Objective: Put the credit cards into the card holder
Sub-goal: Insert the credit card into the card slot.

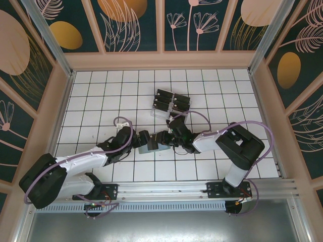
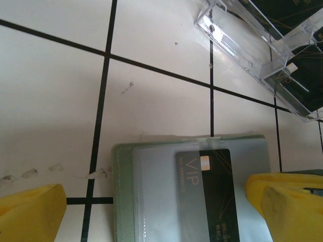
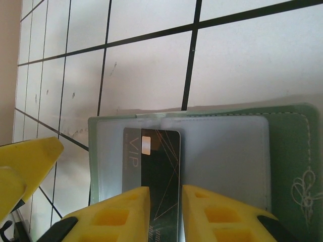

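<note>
The sage-green card holder [image 1: 150, 146] lies open on the white tiles between both arms, its clear sleeves facing up [image 2: 151, 201] [image 3: 227, 151]. One black credit card [image 3: 159, 161] marked VIP lies flat on it, its left strip tucked under a sleeve [image 2: 217, 196]. My right gripper [image 3: 166, 212] [image 1: 164, 137] hovers over that card's near end. Its yellow fingers stand a narrow gap apart, and the card shows through the gap. My left gripper [image 2: 159, 214] [image 1: 143, 139] is wide open, one finger on each side of the holder. More black credit cards [image 1: 164, 96] sit in a rack.
The clear plastic slotted rack [image 1: 170, 103] [image 2: 262, 45] stands just beyond the holder, toward the back middle. A left-gripper finger [image 3: 25, 161] shows at the left of the right wrist view. Dark teal walls bound the tiled floor on three sides.
</note>
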